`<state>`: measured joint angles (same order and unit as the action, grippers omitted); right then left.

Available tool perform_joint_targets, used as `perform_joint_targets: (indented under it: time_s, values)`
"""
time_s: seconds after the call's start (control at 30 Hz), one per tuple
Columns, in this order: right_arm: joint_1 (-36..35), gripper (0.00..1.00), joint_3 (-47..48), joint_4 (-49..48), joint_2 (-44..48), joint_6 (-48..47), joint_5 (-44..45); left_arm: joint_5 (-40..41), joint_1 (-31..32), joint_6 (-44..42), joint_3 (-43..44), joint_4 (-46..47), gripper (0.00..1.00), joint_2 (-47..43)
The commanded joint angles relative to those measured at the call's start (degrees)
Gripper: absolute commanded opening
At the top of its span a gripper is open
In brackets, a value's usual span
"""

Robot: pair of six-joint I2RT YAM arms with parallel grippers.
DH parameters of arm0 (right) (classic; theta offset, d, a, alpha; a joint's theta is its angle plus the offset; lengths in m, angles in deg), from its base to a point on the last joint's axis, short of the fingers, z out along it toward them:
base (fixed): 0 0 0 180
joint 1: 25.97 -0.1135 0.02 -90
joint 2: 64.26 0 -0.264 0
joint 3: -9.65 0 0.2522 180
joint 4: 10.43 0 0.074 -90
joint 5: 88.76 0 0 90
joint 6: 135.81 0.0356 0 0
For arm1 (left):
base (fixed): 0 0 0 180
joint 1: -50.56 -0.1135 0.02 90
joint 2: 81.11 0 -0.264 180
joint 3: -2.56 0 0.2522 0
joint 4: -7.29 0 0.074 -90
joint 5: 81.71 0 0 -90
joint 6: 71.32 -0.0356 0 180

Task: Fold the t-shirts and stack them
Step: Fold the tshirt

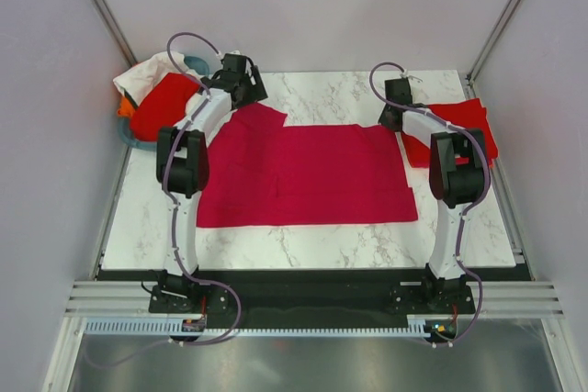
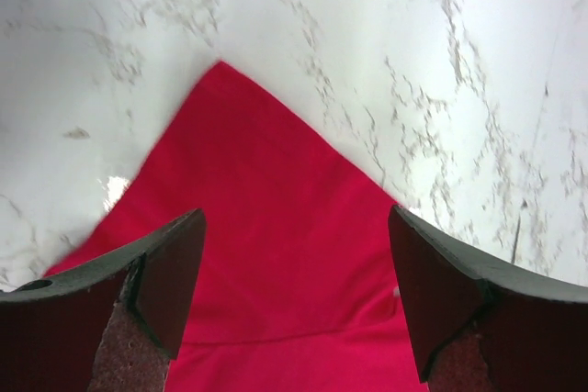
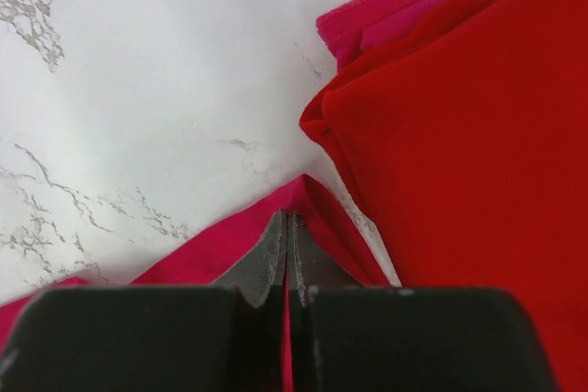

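A crimson shirt lies spread flat mid-table, with folded shirts piled just beside its right edge. The left gripper hangs wide open over the shirt's far-left sleeve. The right gripper pinches its far-right corner.

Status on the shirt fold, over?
Left gripper open over pink shirt's far-left corner. Right gripper shut on its far-right corner. Shirt spread flat on table. Red shirts close beside right gripper.
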<state>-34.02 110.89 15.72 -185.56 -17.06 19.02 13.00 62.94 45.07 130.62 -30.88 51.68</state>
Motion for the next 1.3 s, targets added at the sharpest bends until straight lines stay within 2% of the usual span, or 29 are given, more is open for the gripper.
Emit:
perform_joint_targets:
  time_s: [0.0, 0.23, 0.43, 0.6, 0.7, 0.73, 0.87, 0.93, 1.1, 1.17, 1.2, 1.27]
  values:
    - [0.32, 0.0, -1.26, -2.63, 1.59, 0.69, 0.68, 4.08, -1.48, -3.1, 4.7, -1.17, 0.88, 2.82]
    - [1.02, 0.0, -1.44, -3.33, 1.68, 1.04, -1.78, 7.76, -2.01, -5.38, 11.1, -3.19, 0.88, 8.7]
    - [1.46, 0.0, -1.61, -3.59, 1.5, 1.57, -2.93, 3.12, -3.42, -3.99, 18.49, -5.91, 0.87, 13.54]
    - [1.99, 0.0, -2.23, -3.77, 1.68, 2.01, -3.89, -0.4, -4.65, -1.08, 18.77, -7.06, 0.83, 15.65]
    - [2.17, 0.0, -2.32, -4.12, 1.76, 2.1, -4.42, -1.28, -4.65, -1.17, 18.68, -7.5, 0.76, 16.36]
    - [2.25, 0.0, -2.32, -4.03, 1.76, 2.18, -4.42, -2.5, -4.65, -1.25, 18.94, -7.5, 0.69, 16.53]
    - [2.34, 0.0, -2.31, -4.03, 2.11, 2.19, -4.69, -4.45, -4.73, -1.43, 19.82, -7.41, 0.54, 16.97]
    - [2.34, 0.0, -2.49, -4.03, 2.55, 2.36, -4.42, -7.25, -4.65, -0.91, 20.26, -7.41, 0.49, 17.41]
    - [2.69, 0.0, -3.02, -4.03, 3.17, 2.45, -4.77, -7.43, -3.94, -0.73, 21.4, -7.76, 0.46, 18.73]
    - [2.69, 0.0, -3.19, -4.03, 3.34, 2.45, -4.95, -7.61, -3.94, -0.55, 21.31, -7.68, 0.36, 18.65]
    - [2.78, 0.0, -3.2, -3.95, 3.35, 2.45, -4.95, -7.35, -3.94, -0.55, 21.23, -7.68, 0.26, 18.64]
    - [2.78, 0.0, -3.11, -3.86, 3.26, 2.45, -5.21, -7.08, -3.94, -0.82, 21.31, -7.59, 0.19, 18.21]
